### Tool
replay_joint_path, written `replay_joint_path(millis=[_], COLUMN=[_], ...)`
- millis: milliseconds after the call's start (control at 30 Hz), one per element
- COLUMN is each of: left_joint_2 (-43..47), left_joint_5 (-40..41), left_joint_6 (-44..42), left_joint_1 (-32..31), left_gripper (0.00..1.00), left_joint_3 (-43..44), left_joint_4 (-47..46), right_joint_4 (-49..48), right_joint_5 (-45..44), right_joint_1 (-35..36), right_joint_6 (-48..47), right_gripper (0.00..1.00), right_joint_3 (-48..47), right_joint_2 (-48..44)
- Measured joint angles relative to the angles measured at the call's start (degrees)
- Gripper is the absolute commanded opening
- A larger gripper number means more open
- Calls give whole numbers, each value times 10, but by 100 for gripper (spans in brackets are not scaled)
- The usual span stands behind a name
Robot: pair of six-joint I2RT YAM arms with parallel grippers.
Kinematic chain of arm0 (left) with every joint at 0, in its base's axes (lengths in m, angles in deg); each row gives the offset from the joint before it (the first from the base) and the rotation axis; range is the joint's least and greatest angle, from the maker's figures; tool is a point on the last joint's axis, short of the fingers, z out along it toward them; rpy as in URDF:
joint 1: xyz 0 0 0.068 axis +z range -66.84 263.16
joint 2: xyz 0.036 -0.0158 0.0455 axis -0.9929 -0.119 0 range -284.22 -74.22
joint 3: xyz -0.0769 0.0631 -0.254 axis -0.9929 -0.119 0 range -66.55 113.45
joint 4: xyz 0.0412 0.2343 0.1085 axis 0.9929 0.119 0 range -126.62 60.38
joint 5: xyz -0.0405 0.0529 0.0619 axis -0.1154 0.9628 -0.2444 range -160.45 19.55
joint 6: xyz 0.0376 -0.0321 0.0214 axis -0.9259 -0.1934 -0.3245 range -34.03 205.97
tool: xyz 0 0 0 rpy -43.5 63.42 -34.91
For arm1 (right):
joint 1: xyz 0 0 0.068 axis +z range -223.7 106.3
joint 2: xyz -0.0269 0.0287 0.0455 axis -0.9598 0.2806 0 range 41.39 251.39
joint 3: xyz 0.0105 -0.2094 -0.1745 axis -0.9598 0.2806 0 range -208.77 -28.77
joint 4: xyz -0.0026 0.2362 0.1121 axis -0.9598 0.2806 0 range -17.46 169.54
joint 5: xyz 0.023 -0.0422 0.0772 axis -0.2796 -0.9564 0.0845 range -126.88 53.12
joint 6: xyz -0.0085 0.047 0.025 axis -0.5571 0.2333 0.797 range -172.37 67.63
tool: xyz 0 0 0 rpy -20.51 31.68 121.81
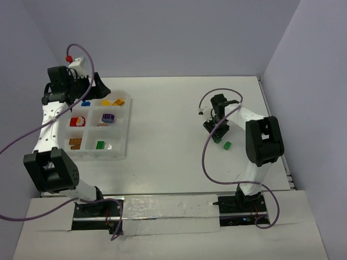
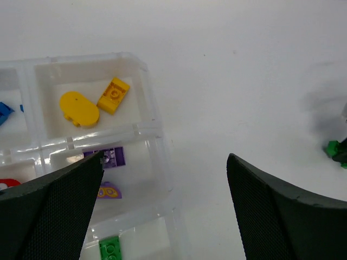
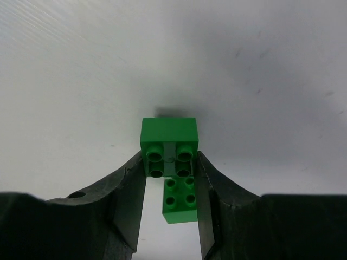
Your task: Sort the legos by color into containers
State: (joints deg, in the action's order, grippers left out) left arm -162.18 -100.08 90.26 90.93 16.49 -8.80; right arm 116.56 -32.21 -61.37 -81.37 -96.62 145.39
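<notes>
My right gripper (image 3: 170,162) is shut on a green lego (image 3: 168,135), its fingers pressed against both sides, low over the white table. A second green lego (image 3: 180,201) lies on the table just beside it, outside the fingers; from above it shows as the loose green lego (image 1: 227,145) next to my right gripper (image 1: 216,134). My left gripper (image 2: 165,158) hangs open and empty over the clear divided tray (image 2: 157,116), near the tray's back (image 1: 96,91). The containers hold yellow legos (image 2: 79,108), purple legos (image 2: 111,157) and a green lego (image 2: 110,249).
In the top view the tray (image 1: 128,127) also holds a blue piece (image 1: 85,103), a red piece (image 1: 77,121) and an orange piece (image 1: 75,143). Grey walls close the table at the back and sides. Purple cables loop off both arms.
</notes>
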Motion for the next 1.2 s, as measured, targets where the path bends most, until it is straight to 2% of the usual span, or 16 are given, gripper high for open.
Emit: replay_joint_path(millis=[100, 300, 467, 633, 800, 900, 1033, 1200], left_joint_2=[9, 15, 27, 51, 58, 57, 46, 21], left_joint_5=[-41, -103, -152, -189, -161, -154, -155, -160], left_joint_6=[-3, -57, -100, -94, -56, -24, 34, 104], left_joint_1=[23, 24, 24, -3, -90, -132, -136, -133], left_gripper=[99, 99, 99, 99, 99, 99, 99, 99], left_joint_3=[-5, -2, -7, -44, -81, -89, -72, -50], left_joint_4=[4, 41, 69, 64, 15, -11, -41, -61], right_joint_4=[13, -2, -53, -120, -189, -221, -223, -224], right_joint_5=[49, 158, 261, 349, 401, 433, 429, 368], right_joint_1=[9, 37, 79, 118, 141, 145, 153, 176], right_joint_6=[17, 87, 202, 345, 484, 536, 498, 407], right_gripper=[0, 0, 0, 0, 0, 0, 0, 0], right_joint_3=[-58, -228, -358, -444, -449, -445, -435, -350], right_joint_2=[0, 7, 34, 94, 136, 145, 136, 78])
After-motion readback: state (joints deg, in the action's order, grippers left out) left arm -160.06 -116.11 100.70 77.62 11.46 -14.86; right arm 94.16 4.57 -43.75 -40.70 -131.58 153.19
